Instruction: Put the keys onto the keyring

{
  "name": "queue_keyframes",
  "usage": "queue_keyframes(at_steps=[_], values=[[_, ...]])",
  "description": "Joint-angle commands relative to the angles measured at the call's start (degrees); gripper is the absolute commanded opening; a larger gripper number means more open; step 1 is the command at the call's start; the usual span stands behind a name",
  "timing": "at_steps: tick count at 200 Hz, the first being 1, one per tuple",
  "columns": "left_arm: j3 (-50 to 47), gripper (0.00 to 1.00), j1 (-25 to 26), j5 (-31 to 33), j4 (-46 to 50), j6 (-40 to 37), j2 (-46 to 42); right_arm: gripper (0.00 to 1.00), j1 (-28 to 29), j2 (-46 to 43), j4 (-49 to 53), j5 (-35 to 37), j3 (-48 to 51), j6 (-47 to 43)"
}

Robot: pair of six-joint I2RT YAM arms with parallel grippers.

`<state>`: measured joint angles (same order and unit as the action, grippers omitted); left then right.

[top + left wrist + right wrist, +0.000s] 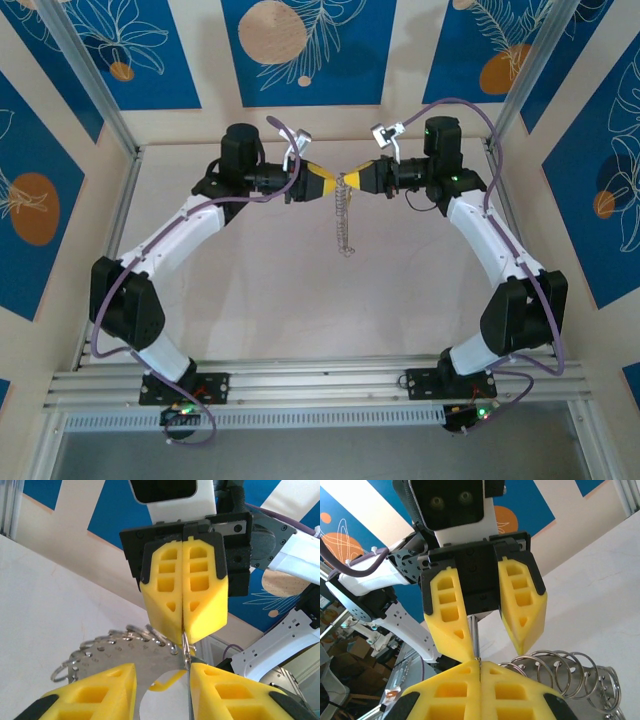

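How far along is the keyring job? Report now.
Done: the keyring is picked up and hangs down. In hand: the right gripper is shut on its wire, and the left gripper has its jaws apart either side of the loop. Left: threading the keys; I cannot tell whether any key is on the ring yet.

The left arm [175, 235] and the right arm [490, 235] have white shells with black joints, and a purple cable [455, 99] runs along each. The left end effector [496, 652] and the right end effector [184, 632] carry yellow fingers [520, 597] with cut-out pockets on black mounts.
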<state>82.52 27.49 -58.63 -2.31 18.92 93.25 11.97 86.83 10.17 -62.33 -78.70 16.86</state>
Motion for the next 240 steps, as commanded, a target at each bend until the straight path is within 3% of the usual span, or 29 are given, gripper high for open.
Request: queue_keyframes(at_steps=[1, 93, 240], values=[[2.5, 0.33, -0.6, -2.0, -0.3, -1.2, 0.9, 0.00, -0.2, 1.1, 2.8, -2.9, -2.3, -2.3], [3.3, 0.31, -0.4, -5.1, -9.5, 6.8, 5.1, 0.00, -0.4, 1.9, 3.0, -3.0, -3.2, -3.3], [4.7, 0.24, 0.9, -8.0, -7.9, 6.0, 6.0, 0.00, -0.9, 2.9, -0.6, -2.2, -3.0, -0.7]])
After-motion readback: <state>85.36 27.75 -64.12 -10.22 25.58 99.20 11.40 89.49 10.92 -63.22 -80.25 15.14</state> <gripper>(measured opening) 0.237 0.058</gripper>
